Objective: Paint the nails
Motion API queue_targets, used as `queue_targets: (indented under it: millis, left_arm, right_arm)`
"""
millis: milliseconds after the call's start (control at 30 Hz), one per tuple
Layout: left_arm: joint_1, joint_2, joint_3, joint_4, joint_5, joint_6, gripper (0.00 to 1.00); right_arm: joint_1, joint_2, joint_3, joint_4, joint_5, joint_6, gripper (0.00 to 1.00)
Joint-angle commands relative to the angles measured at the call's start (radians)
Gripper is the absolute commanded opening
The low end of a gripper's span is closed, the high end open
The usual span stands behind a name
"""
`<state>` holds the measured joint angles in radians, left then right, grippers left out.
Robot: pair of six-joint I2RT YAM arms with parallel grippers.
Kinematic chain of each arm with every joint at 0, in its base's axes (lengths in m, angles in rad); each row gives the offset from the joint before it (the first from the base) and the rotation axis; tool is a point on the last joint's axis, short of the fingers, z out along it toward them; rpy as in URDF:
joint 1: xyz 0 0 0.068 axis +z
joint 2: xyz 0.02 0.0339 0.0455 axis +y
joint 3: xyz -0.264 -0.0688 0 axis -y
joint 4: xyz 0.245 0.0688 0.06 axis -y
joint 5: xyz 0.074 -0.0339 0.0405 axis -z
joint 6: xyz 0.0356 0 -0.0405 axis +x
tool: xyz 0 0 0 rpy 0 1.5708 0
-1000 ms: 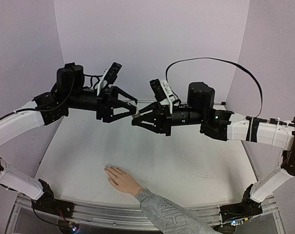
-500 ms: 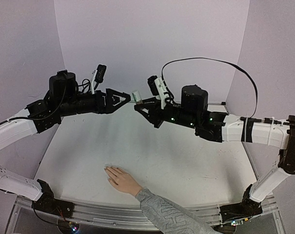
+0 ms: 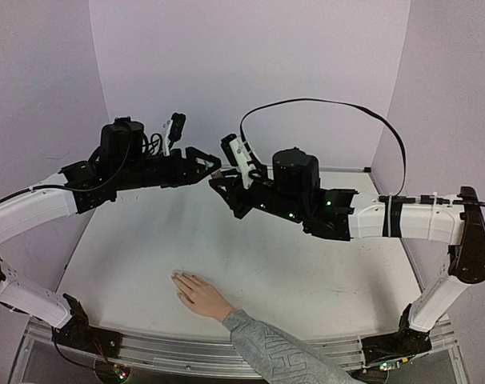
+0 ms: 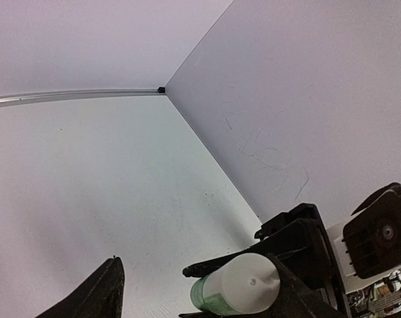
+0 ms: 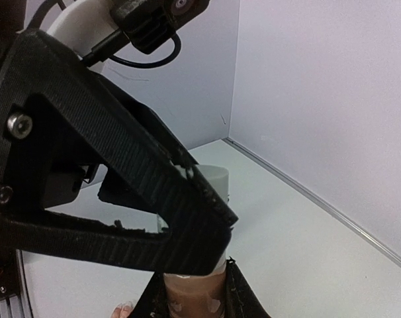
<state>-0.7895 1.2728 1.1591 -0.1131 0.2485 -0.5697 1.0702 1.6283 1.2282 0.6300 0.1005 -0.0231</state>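
Top view: both my arms are raised over the white table point(image 3: 306, 272), tips meeting mid-air near the back. My left pincer point(image 3: 217, 170) and right pincer point(image 3: 216, 183) are nose to nose; what sits between them is hidden here. A black cable point(image 3: 330, 102) loops above my right arm. Lilac walls point(image 3: 250, 72) on three sides. A light-skinned human hand point(image 3: 198, 296) in a grey patterned sleeve point(image 3: 274, 356) lies flat, palm down, near the front edge, well apart from both pincers. The tiny pale nails point(image 3: 177, 278) point toward the back-left. Nothing stands between the hand and the pincers, only bare table.

Left wrist view: a small bottle with white cap and green body point(image 4: 250, 283) sits low right, against black pincer parts. My left jaws are parted. One finger point(image 4: 104, 295) is clear of the bottle, with table showing between. The other side is lost in black clutter.

Right wrist view: my right pincer is clamped on the bottle's lower part, brownish here. The left pincer's black truss finger point(image 5: 121, 165) crosses in front, blocking most of the view, with the pale cap behind it. At the bottom edge is a pale scrap, maybe fingertips; too small to tell.
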Motion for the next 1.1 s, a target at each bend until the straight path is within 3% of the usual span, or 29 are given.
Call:
queue_targets:
  millis: [0, 133, 300, 433, 533, 600, 633, 667, 733, 800, 933, 967, 1067]
  left_arm:
    - [-0.004, -0.003, 0.059, 0.03, -0.031, -0.008, 0.66]
    - [-0.005, 0.004, 0.058, 0.031, -0.035, -0.003, 0.54]
    - [-0.007, 0.015, 0.06, 0.03, -0.01, 0.016, 0.26]
    - [-0.007, 0.017, 0.063, 0.032, 0.056, 0.076, 0.15]
    - [-0.007, 0.018, 0.078, 0.033, 0.172, 0.209, 0.07]
    - [-0.007, 0.021, 0.098, 0.033, 0.362, 0.352, 0.01]
    - [-0.007, 0.021, 0.104, 0.033, 0.481, 0.429, 0.0]
    - [-0.007, 0.019, 0.106, 0.034, 0.622, 0.489, 0.0]
    - [-0.007, 0.016, 0.117, 0.033, 0.714, 0.555, 0.0]
    - [-0.007, 0.02, 0.143, 0.033, 0.758, 0.581, 0.0]
    - [-0.007, 0.042, 0.178, 0.033, 0.733, 0.583, 0.0]
    - [-0.007, 0.044, 0.183, 0.033, 0.696, 0.564, 0.04]
    - [-0.004, 0.033, 0.17, 0.032, 0.54, 0.486, 0.44]
  right_arm:
    - [0.014, 0.005, 0.06, 0.051, 0.031, -0.021, 0.0]
    - [0.015, 0.011, 0.066, 0.051, 0.03, -0.021, 0.0]
    - [0.015, 0.013, 0.066, 0.049, 0.008, -0.007, 0.0]
    - [0.007, -0.017, 0.042, 0.056, -0.083, -0.022, 0.0]
    - [-0.037, -0.067, 0.013, 0.056, -0.327, -0.035, 0.0]
    - [-0.091, -0.101, -0.012, 0.059, -0.71, -0.037, 0.0]
    - [-0.107, -0.114, -0.02, 0.059, -1.003, -0.053, 0.0]
    - [-0.113, -0.123, -0.022, 0.058, -1.178, -0.064, 0.0]
    - [-0.12, -0.133, -0.018, 0.059, -1.298, -0.045, 0.0]
    - [-0.132, -0.142, -0.018, 0.059, -1.305, -0.03, 0.0]
    - [-0.138, -0.169, -0.054, 0.058, -1.127, -0.03, 0.0]
    - [-0.141, -0.171, -0.057, 0.057, -1.093, -0.03, 0.0]
    - [-0.142, -0.18, -0.068, 0.056, -0.933, -0.03, 0.0]
